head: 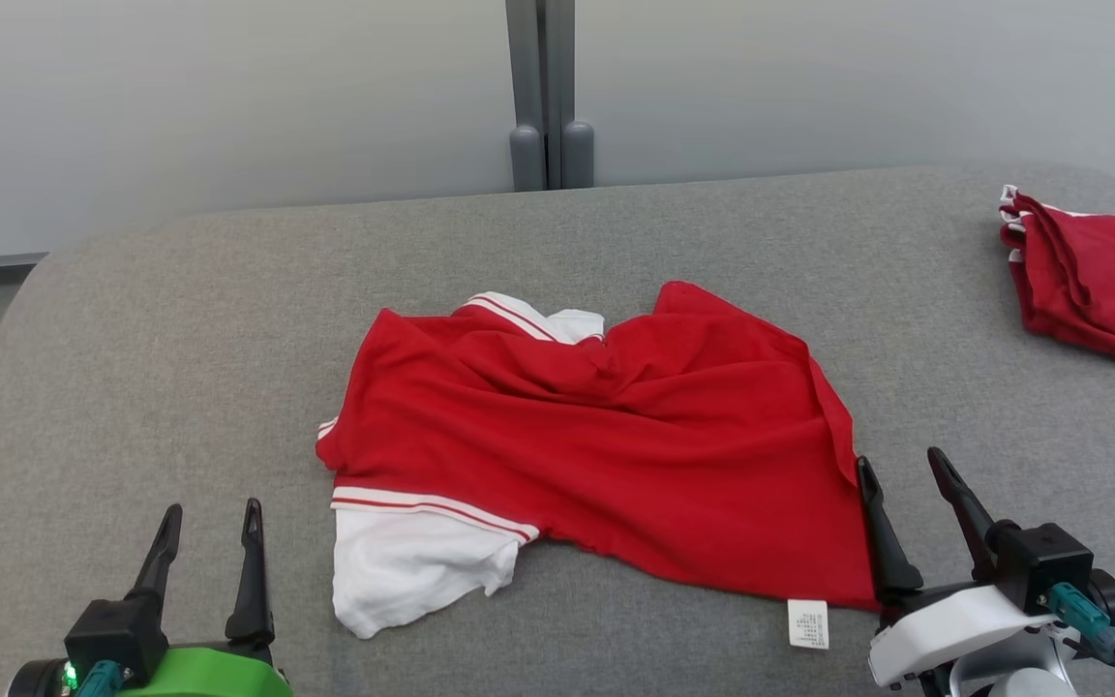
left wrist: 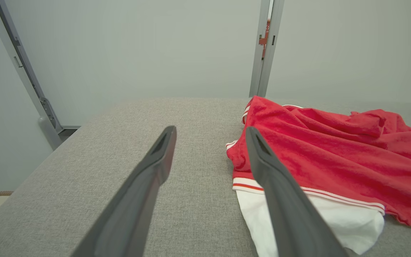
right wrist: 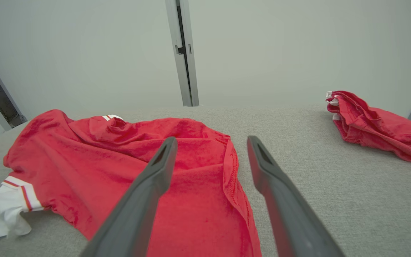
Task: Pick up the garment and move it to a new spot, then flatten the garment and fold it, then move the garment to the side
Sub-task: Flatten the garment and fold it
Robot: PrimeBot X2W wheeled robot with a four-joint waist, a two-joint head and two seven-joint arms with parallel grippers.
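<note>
Left tool (head: 212,506) and right tool (head: 900,458) both stand with fingers apart, holding nothing, low over the grey tabletop (head: 180,339). Crumpled red shirt (head: 616,455) with white trim lies between them, mid-tabletop; a second red garment (head: 1090,281) sits far right.

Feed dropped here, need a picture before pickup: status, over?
Left claw open, empty, beside the white section. Right claw open, empty, at the garment edge. Garment crumpled, mid-surface. Far right, second red garment, apart.

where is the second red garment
In the head view the second red garment lies at the far right of the grey surface, apart from the middle shirt and beyond the right gripper.
</note>
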